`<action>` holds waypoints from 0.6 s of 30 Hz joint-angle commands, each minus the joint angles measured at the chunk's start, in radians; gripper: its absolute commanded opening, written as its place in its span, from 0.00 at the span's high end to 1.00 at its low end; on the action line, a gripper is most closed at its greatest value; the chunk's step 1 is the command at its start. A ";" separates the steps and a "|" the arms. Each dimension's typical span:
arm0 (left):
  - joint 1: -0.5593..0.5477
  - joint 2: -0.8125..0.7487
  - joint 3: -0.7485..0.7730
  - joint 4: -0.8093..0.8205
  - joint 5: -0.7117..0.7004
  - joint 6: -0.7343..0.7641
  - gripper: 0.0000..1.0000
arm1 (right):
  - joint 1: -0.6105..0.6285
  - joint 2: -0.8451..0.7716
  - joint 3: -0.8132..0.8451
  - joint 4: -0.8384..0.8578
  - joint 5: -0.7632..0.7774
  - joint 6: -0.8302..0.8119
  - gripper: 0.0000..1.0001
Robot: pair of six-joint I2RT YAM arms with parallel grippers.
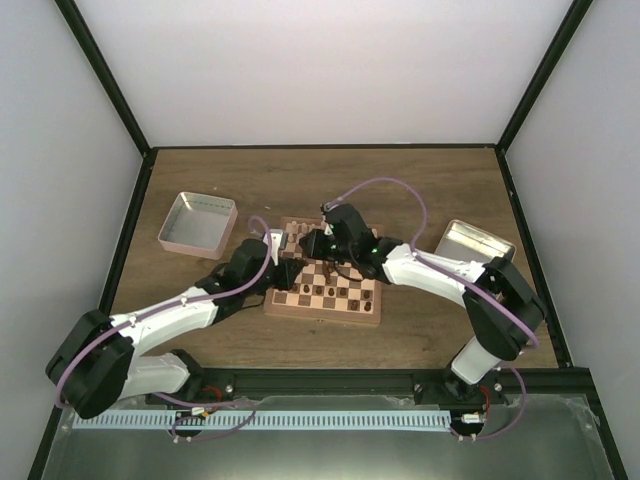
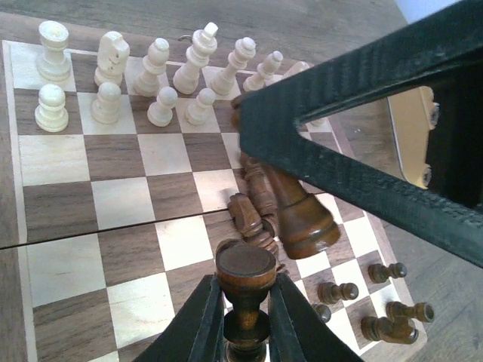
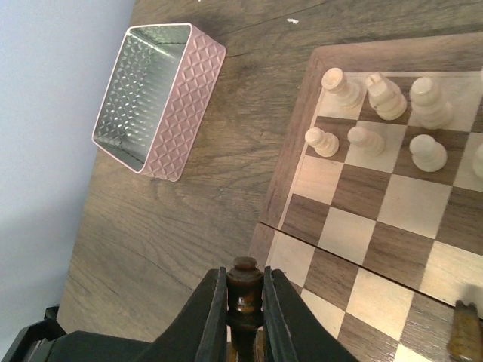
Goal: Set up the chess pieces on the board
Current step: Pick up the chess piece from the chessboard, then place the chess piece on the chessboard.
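Left gripper (image 1: 285, 270) sits at the left edge of the board (image 1: 325, 314) in the overhead view, right gripper (image 1: 316, 243) over its far half, and from up here neither grip can be read. A pink tray (image 1: 197, 222) lies to the left on the wooden table (image 1: 300, 175), a bare metal tray (image 1: 473, 243) to the right. On to the left wrist camera: the left gripper (image 2: 245, 302) is clamped, its black fingers (image 2: 205, 320) pressed on both sides of a turned dark piece (image 2: 245, 265) with a flat round top, glossy brown. Beyond it a heap of dark chessmen (image 2: 253, 215) lies tumbled on the checkered squares, and the cream chessmen (image 2: 158, 75) stand in two rows at the far edge. Now the right wrist camera: the right gripper (image 3: 245, 294) is closed tight on a second dark piece (image 3: 244, 280), knob-topped, above the board's brown border. The pink tray shows a diamond-embossed wall and a shiny inside.
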 commanded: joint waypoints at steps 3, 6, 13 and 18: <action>0.008 0.032 0.072 -0.094 -0.035 0.022 0.84 | -0.002 -0.064 -0.015 -0.011 0.079 0.005 0.92; 0.018 0.060 0.102 -0.139 -0.034 0.017 0.83 | -0.003 -0.081 -0.029 -0.015 0.094 0.000 0.92; 0.065 0.148 0.154 -0.181 0.045 0.009 0.81 | -0.002 -0.125 -0.059 -0.029 0.115 -0.008 0.92; 0.097 0.196 0.165 -0.194 0.074 -0.013 0.80 | -0.002 -0.148 -0.071 -0.039 0.129 -0.014 0.92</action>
